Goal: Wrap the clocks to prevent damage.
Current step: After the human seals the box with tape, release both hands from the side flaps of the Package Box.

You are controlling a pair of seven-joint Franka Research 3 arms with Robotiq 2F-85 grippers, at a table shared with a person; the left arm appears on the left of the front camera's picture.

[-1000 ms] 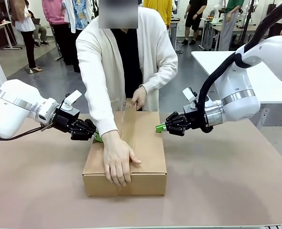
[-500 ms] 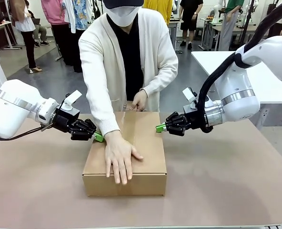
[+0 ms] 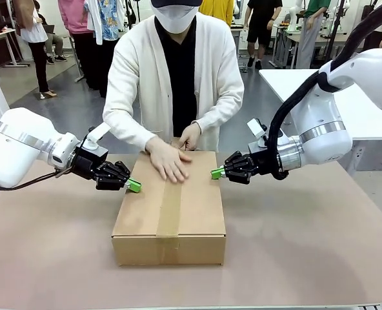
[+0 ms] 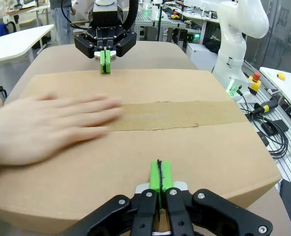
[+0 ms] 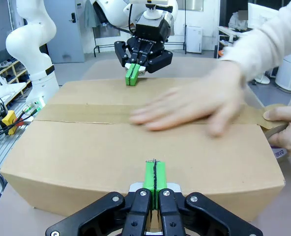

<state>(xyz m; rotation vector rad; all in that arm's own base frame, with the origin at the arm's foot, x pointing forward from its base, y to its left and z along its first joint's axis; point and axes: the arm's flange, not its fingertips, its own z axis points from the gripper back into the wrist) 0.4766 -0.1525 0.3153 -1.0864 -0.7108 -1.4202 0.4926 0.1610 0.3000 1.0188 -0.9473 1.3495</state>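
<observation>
A closed cardboard box (image 3: 139, 219) lies on the table with a strip of brown tape (image 3: 170, 208) along its top seam. The clocks are hidden from view. My left gripper (image 3: 134, 186) is shut, green pads pressed together, touching the box's left top edge. My right gripper (image 3: 214, 173) is shut at the box's right top edge. The person's one hand (image 3: 168, 161) lies flat on the tape near the far end. The other hand (image 3: 190, 137) holds the tape at the far edge. In the left wrist view my shut left gripper (image 4: 159, 174) rests over the box (image 4: 194, 152). In the right wrist view my shut right gripper (image 5: 155, 179) rests over the box (image 5: 86, 142).
The brown table (image 3: 307, 245) has free room in front of and beside the box. The person stands at the far side. A white table (image 3: 365, 110) stands behind my right arm. Cables and a base lie beside the table (image 4: 268, 123).
The person's flat hand slid along the tape from the box's near end to its far end. Both grippers stayed in place, shut.
</observation>
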